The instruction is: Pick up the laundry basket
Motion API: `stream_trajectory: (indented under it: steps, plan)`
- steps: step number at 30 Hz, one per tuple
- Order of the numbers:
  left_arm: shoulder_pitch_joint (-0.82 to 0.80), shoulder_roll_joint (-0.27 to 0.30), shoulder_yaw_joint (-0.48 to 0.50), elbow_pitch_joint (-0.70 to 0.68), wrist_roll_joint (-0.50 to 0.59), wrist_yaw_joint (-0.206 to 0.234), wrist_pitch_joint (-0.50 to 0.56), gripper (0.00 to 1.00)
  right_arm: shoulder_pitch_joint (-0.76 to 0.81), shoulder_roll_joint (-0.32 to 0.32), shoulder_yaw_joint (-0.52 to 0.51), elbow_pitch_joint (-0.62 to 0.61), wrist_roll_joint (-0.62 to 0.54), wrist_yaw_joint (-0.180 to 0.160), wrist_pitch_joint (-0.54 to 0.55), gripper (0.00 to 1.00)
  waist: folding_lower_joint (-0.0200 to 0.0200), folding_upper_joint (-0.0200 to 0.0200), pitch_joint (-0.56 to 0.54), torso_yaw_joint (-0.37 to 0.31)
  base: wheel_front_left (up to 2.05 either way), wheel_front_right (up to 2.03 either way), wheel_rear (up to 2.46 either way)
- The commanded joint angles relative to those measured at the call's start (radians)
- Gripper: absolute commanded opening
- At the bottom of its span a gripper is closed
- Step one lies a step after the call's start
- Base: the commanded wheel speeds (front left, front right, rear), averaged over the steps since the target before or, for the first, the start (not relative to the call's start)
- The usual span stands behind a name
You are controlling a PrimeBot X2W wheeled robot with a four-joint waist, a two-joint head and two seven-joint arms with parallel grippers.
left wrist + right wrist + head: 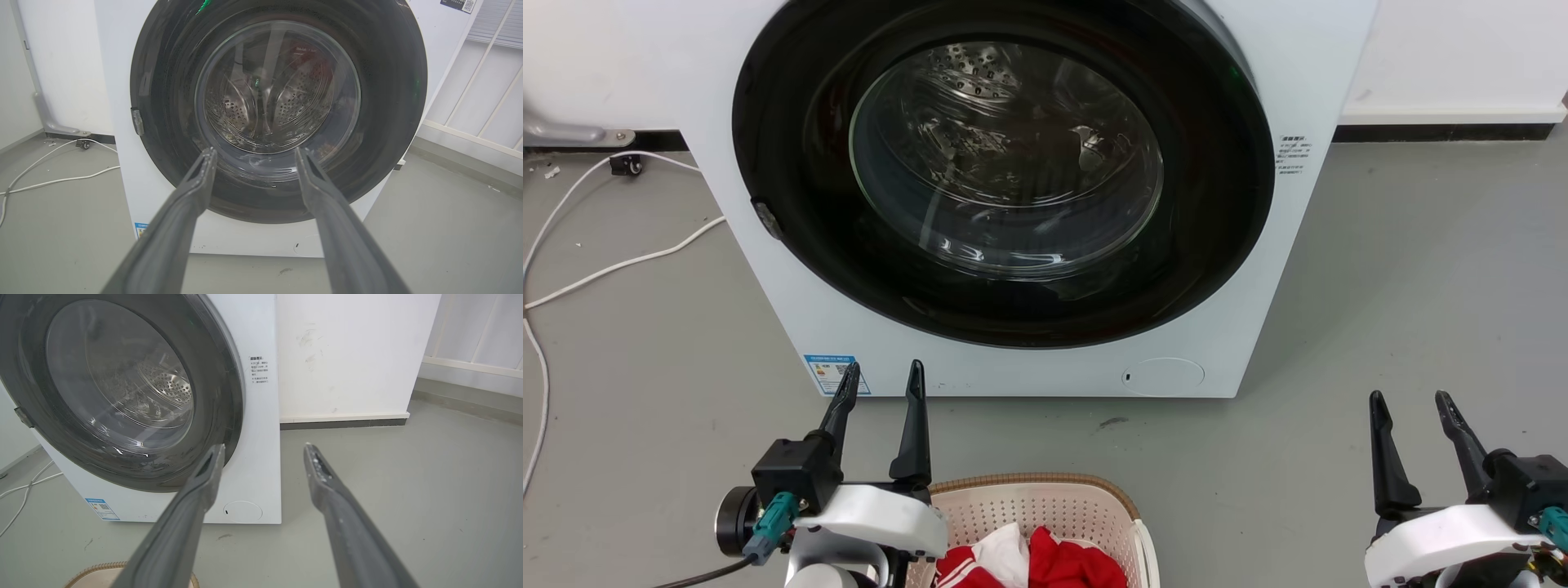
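Head view: cream perforated plastic laundry basket (1045,508), brown-rimmed, sits on the floor (1421,286); left pincer (884,367) spread just beside it, right pincer (1410,398) spread, well apart. Left wrist view: white washing machine (253,241) ahead. Right wrist view: basket rim at the bottom edge. Grasp and lift both remain, I reckon.

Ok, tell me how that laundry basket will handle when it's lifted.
The laundry basket looks like thin perforated plastic, so probably light and fairly stiff, though its walls may flex. The red and white clothes in it seem soft, probably adding little weight. Lifted by one side handle alone, it would likely tilt.
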Motion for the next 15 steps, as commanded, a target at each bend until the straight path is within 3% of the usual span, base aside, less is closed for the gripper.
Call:
stream_trajectory:
  steps: [1, 15]
  plan:
    - [0.004, 0.000, -0.003, -0.004, 0.015, 0.002, -0.008, 1.00, 0.007, 0.002, 0.000, -0.007, -0.019, 0.000, -0.006, 1.00, 0.0000, -0.0001, 0.001, 0.001, 0.00, 0.00, 0.00]
    - [0.008, -0.002, -0.018, -0.001, 0.107, 0.021, -0.035, 1.00, 0.011, 0.002, -0.004, 0.003, -0.092, 0.000, -0.025, 1.00, 0.0000, -0.0001, 0.005, 0.008, 0.00, 0.00, 0.00]
